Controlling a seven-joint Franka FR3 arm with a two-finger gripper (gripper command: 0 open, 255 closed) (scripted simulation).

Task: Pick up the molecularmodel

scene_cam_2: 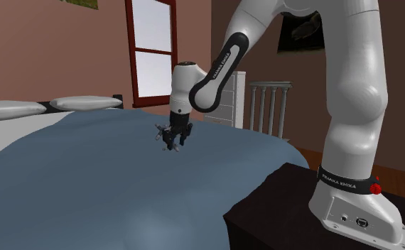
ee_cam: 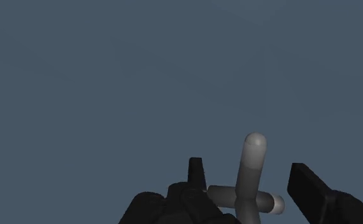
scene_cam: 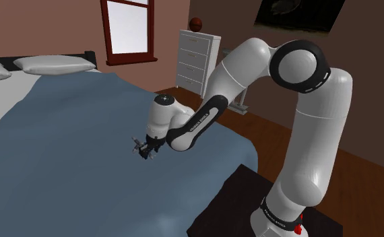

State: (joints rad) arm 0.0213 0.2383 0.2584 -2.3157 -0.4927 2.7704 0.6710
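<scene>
Over the bed, well inside its edges: tool spread astride molecular model, clasping nothing; centre on hub, close gently.

A small model of pale grey rods and dark lumps is sitting at the tip of the hand, over the middle of the blue bed. One rod with a rounded, lighter end is pointing away from the hand, crossing a shorter rod at right angles. Short pale stubs are sticking out beside the hand in the shoulder view. Whether the model is touching the bed cannot be told.
</scene>
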